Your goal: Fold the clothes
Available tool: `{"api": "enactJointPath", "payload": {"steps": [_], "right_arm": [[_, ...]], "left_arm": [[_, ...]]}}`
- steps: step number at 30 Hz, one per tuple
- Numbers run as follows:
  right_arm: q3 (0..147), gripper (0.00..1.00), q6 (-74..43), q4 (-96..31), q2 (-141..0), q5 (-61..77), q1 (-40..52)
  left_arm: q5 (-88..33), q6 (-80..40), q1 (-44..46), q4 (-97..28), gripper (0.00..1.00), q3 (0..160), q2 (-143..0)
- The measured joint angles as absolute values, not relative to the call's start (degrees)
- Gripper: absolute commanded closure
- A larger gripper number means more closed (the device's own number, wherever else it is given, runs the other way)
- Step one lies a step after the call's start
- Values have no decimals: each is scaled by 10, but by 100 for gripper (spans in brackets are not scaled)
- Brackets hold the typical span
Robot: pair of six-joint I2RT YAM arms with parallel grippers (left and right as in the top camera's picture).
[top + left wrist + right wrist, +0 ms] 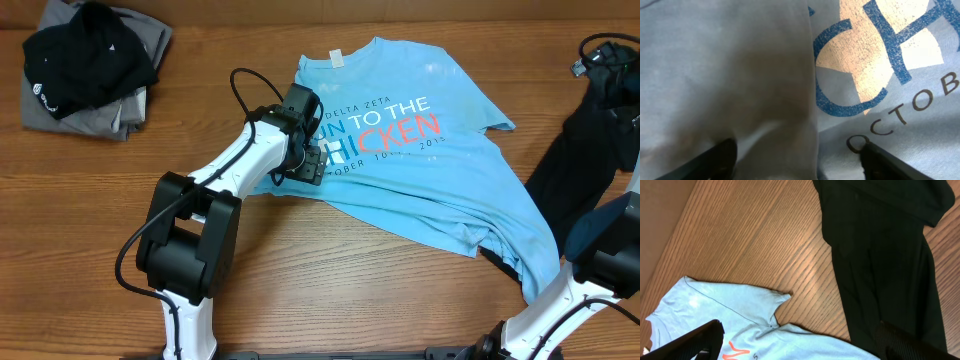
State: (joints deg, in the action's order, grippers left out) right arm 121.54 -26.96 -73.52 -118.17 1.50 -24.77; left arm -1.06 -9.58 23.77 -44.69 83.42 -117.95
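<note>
Left tool (797, 145) stood wide over shirt (430, 190) at its 9 o'clock edge. Right tool (799, 326) was wide, empty. Risk: a shallow pinch could slip, skewing the fold.

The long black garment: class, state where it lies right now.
Overhead, the long black garment lies at the right edge of the table, just beyond the blue T-shirt.

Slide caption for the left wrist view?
Left gripper, fingers apart, over a fold in the sky-blue T-shirt beside its printed lettering.
</note>
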Motion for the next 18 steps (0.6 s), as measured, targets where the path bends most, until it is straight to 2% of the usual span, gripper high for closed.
{"api": "enactJointPath", "payload": {"steps": [5,11,12,16,18], "right_arm": [[1215,0,-270,-735,-1182,15,-248],[1215,0,-270,-735,-1181,15,-248],[1215,0,-270,-735,-1182,15,-248],[1215,0,-270,-735,-1182,15,-248],[1215,0,-270,-735,-1181,15,-248]], "left_arm": [[-4,-101,238,-448,45,834,-1180],[3,-104,238,-455,57,834,-1180],[7,-104,238,-457,64,834,-1180],[27,-103,238,-464,74,834,-1180],[32,-102,238,-464,83,834,-1180]]}}
